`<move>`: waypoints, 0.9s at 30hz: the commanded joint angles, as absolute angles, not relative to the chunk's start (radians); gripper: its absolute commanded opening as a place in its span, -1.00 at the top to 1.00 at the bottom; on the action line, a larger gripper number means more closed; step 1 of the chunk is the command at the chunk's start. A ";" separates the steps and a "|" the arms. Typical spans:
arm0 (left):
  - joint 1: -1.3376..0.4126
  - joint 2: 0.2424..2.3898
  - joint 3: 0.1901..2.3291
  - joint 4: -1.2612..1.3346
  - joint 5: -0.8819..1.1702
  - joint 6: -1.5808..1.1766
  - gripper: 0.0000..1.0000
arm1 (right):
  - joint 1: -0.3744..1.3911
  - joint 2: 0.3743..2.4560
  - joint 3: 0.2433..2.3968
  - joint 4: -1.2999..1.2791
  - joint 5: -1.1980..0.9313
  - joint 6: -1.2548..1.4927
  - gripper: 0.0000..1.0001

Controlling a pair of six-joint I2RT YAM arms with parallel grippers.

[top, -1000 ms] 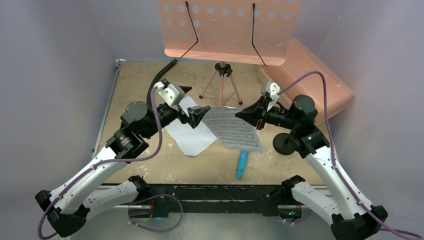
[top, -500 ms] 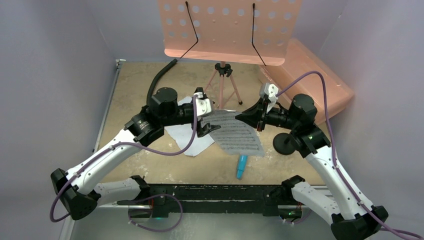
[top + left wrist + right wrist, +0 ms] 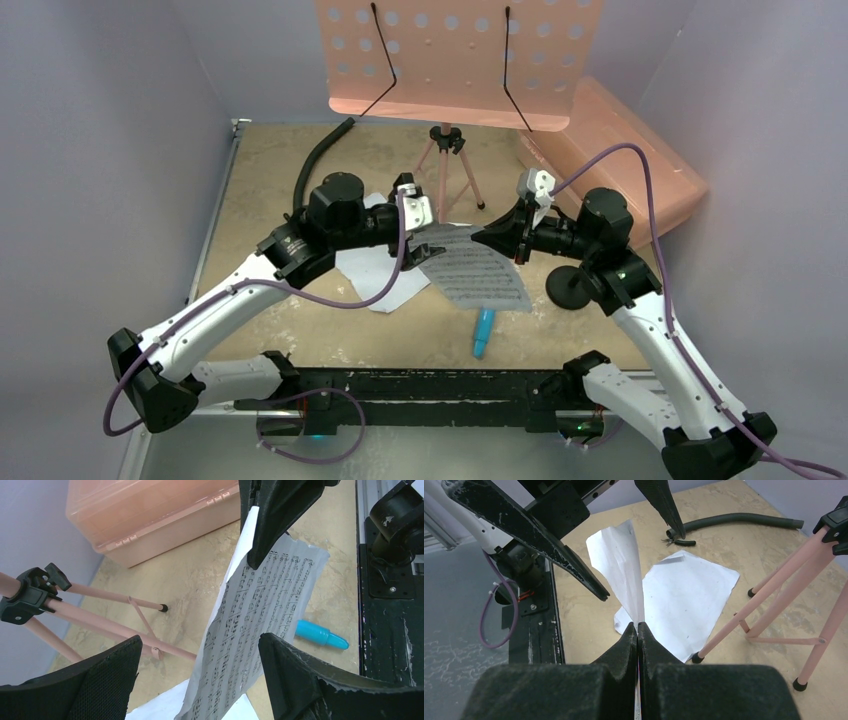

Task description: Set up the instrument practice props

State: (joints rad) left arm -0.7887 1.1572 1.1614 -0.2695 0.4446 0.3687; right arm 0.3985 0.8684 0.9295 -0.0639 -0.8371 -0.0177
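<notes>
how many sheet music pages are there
2. One page is lifted, pinched in the right gripper, with the left gripper's open jaws near it; the other page lies flat on the table.

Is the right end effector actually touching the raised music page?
Touching. Right wrist view shows the right end effector shut on the raised music page, its edge pinched between closed jaws.

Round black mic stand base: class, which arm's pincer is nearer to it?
Right. The right pincer, shut on the printed music page, is just left of and behind the stand base. The left pincer, open, sits beyond that page, farther left.
</notes>
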 commanded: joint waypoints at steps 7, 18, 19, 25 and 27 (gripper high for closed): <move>-0.790 1.043 1.046 -0.096 0.300 0.204 -0.85 | 0.401 0.846 1.020 -0.115 -0.833 -0.062 1.00; -0.781 0.847 0.651 0.430 0.021 -0.232 -0.93 | 0.400 0.770 0.997 0.165 -0.756 0.234 1.00; -0.782 0.830 0.622 0.473 0.018 -0.260 -0.94 | 0.400 0.767 0.998 0.197 -0.748 0.265 1.00; -0.782 0.774 0.516 0.651 0.081 -0.341 -0.98 | 0.400 0.783 1.056 0.267 -0.724 0.341 1.00; -0.781 0.768 0.503 0.688 0.087 -0.352 -0.98 | 0.401 0.792 1.081 0.273 -0.724 0.353 1.00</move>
State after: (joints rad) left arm -0.7856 0.7925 0.5274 0.4831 0.0711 -0.2653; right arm 0.3985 0.7830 1.0035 0.1753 -0.7479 0.2764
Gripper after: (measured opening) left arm 0.986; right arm 0.004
